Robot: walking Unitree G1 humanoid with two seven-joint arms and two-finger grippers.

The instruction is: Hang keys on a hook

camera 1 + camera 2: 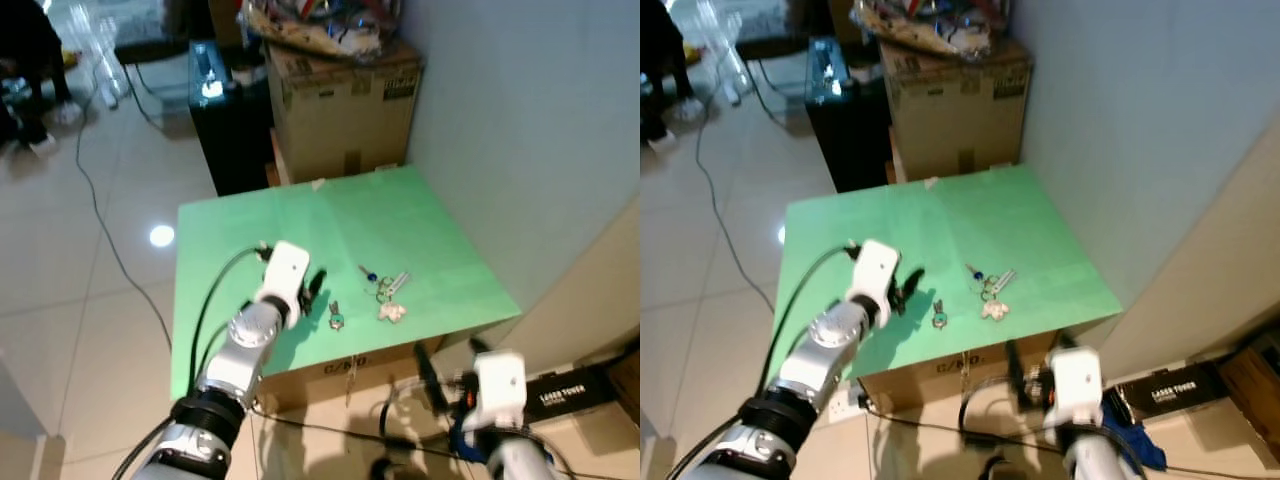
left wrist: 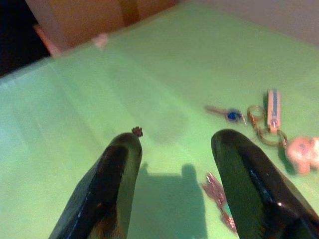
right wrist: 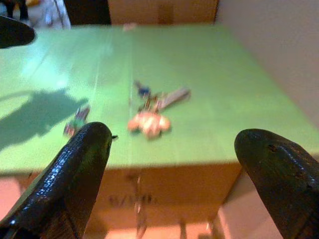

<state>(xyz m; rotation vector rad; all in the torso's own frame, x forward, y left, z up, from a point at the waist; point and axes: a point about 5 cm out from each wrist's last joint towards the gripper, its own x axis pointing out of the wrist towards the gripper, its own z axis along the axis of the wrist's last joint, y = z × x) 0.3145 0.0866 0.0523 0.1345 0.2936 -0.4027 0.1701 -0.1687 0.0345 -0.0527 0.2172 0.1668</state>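
Key bunch (image 1: 386, 290) lies flat on the green sheet (image 1: 400, 215) covering the cardboard box table (image 1: 340, 368), near the sheet's front edge: metal rings, a blue-headed key, a flat pale strip fob and a lumpy pinkish charm (image 2: 302, 153). A separate small key with a teal head (image 1: 336, 319) lies just beside the bunch, on its left-arm side. Left gripper (image 1: 318, 285) hovers over the sheet close to that single key, glossy black fingers (image 2: 117, 174) spread wide, holding nothing. Right gripper (image 3: 169, 174) sits low in front of the sheet's front edge, facing the bunch, rounded glossy fingers (image 3: 75, 174) wide apart, empty. Behind the sheet: a brown corrugated carton (image 1: 340, 105) against the wall, a black cabinet (image 1: 232, 120) beside it.
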